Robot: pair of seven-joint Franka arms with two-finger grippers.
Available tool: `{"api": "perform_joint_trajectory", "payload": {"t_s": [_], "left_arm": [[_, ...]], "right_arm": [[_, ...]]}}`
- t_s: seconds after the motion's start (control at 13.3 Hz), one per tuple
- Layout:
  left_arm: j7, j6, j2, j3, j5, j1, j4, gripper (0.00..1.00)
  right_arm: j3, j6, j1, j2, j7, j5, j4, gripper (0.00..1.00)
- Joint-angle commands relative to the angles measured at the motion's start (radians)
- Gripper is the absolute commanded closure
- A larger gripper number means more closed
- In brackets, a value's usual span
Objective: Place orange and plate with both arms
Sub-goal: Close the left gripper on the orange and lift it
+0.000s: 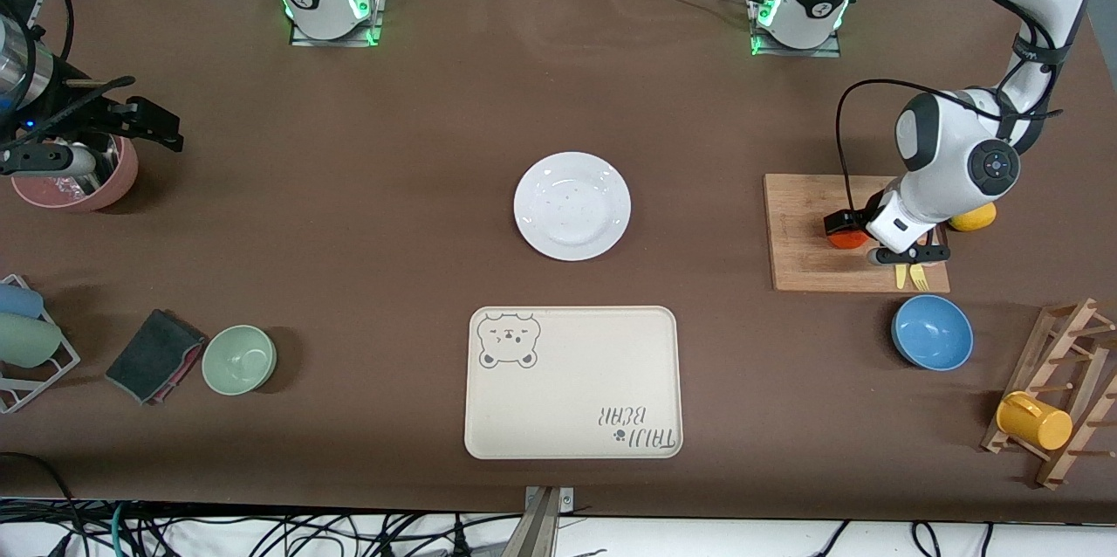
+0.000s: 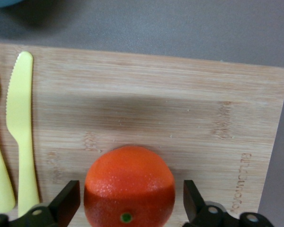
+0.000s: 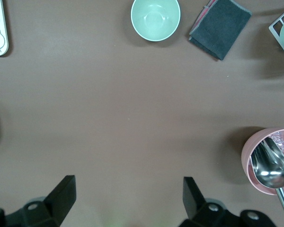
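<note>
The orange [image 1: 845, 237] [image 2: 129, 189] lies on a wooden cutting board [image 1: 803, 264] [image 2: 180, 109] at the left arm's end of the table. My left gripper [image 2: 130, 194] is down around it, one finger on each side. A thin gap shows at both fingers, so it is open. The white plate [image 1: 572, 206] sits bare at the table's middle. My right gripper [image 1: 148, 125] [image 3: 129, 194] hangs open over bare table beside a pink bowl [image 1: 83, 189] at the right arm's end. It holds nothing.
A yellow plastic knife [image 2: 20, 118] and fork lie on the board, and a lemon [image 1: 973, 216] at its edge. Nearer the camera are a bear-printed tray [image 1: 572, 382], a blue bowl [image 1: 932, 332], a green bowl [image 1: 239, 359], a dark cloth [image 1: 153, 354] and a mug rack [image 1: 1060, 391].
</note>
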Motion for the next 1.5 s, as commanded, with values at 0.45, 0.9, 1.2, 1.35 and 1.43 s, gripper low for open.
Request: {"api": "perform_joint_trajectory", "payload": {"t_s": [0.45, 0.9, 1.2, 1.35, 1.43], "left_arm": [[0.028, -0.013, -0.069, 0.004, 0.002, 0.002, -0.004, 1.00], [0.093, -0.045, -0.152, -0.013, -0.098, -0.086, 0.010, 1.00], [-0.180, -0.036, -0.133, -0.070, -0.156, -0.249, 0.037, 1.00], [-0.318, -0.036, -0.101, -0.075, -0.156, -0.329, 0.064, 1.00], [-0.375, -0.035, -0.078, -0.100, -0.158, -0.364, 0.088, 1.00]], "right_arm": [[-0.003, -0.005, 0.000, -0.012, 0.001, 0.012, -0.008, 0.00], [-0.003, -0.005, 0.000, -0.012, 0.003, 0.012, -0.006, 0.00], [-0.003, -0.005, 0.000, -0.012, 0.003, 0.012, -0.006, 0.00], [-0.003, -0.005, 0.000, -0.012, 0.003, 0.012, -0.006, 0.00], [-0.003, -0.005, 0.000, -0.012, 0.003, 0.012, -0.006, 0.00]]}}
